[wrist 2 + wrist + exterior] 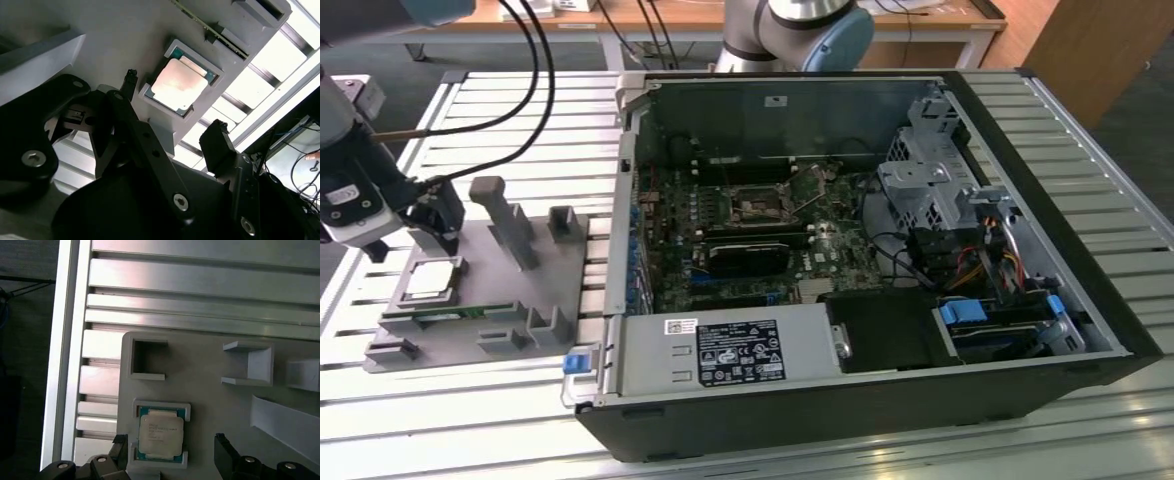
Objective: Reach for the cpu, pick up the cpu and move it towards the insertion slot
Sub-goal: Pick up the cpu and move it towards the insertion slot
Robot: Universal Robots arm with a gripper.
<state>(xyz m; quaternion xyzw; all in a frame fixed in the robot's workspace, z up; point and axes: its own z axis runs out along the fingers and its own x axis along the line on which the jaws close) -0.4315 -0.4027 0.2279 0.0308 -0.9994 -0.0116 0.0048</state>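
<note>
we see the cpu (160, 434) lying flat in its square nest on the grey holder (210, 390), which sits on the slatted bench (494, 110). the jaws hang just above it, spread wide (one on each side), holding nothing. the insertion slot (758, 205) is well apart, inside the open computer case (854, 420).

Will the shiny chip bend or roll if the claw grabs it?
Probably not bend: the cpu is a flat, metal-topped square, likely stiff. Its shiny top may be slippery. Flat-sided, seated in the grey holder, it shouldn't roll.
</note>
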